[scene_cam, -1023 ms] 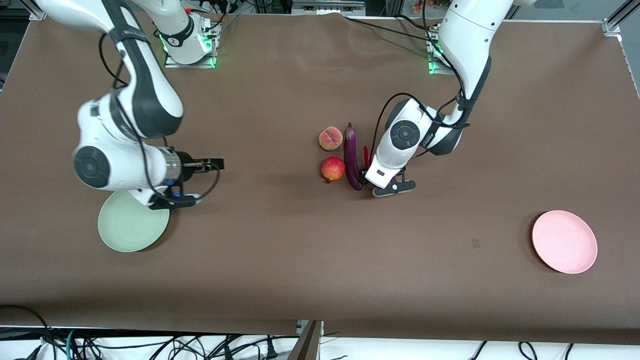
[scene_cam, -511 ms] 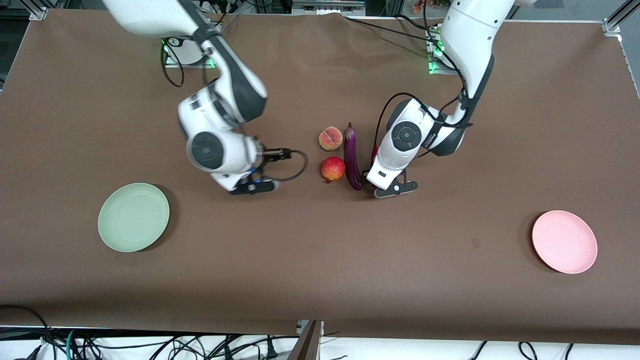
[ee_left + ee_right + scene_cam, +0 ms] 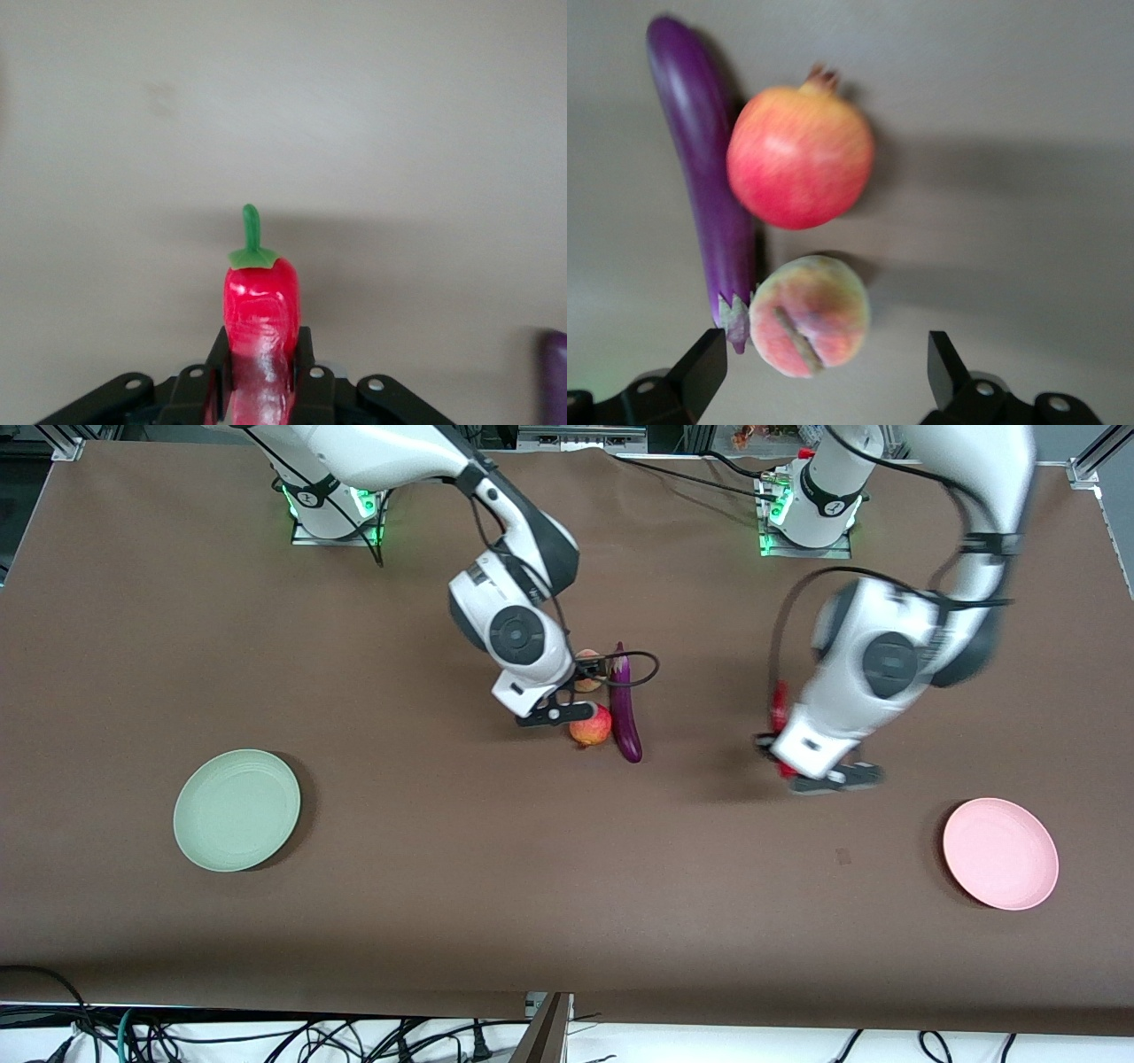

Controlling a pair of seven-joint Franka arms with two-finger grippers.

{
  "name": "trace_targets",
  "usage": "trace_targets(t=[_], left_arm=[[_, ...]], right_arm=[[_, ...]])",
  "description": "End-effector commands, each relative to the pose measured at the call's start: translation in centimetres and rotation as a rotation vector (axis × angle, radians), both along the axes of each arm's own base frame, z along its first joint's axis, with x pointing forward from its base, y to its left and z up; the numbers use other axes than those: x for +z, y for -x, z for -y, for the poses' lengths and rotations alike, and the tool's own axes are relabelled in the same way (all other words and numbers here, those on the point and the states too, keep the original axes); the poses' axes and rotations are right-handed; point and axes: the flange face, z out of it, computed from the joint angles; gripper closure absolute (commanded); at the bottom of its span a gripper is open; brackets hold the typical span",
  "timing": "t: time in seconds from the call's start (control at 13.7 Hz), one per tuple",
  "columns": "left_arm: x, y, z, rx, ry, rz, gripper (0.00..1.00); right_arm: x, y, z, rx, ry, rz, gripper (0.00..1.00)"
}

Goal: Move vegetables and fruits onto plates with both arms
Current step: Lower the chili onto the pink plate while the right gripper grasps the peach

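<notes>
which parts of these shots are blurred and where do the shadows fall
Front view: the left arm's claw with the chili is motion-smeared, the plates sharp. Right wrist view: soft overall; pomegranate-like fruit and peach throw shadows to one side. Left wrist view: chili stem crisp, a broad shadow band on the table beneath it.

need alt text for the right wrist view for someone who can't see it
The right gripper hangs open over a pale peach, its two black fingers standing either side of the fruit without touching it. A red-yellow round fruit lies just past the peach, and a long purple eggplant lies alongside both on the brown table.
</notes>
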Motion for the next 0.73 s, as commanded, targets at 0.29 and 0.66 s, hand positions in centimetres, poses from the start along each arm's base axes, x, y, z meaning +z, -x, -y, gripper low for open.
trace_targets(t=[0.29, 0.66], left_arm=[[0.3, -2.3, -19.1, -0.285, -0.082, -0.006, 0.91], [-3.3, -4.6, -24.4, -0.531, -0.142, 0.068, 0.88]], right_arm=[[-3.0, 2.2, -1.4, 0.021, 0.045, -0.012, 0.0], [-5.7, 3.0, -2.4, 0.014, 0.044, 0.017, 0.0]])
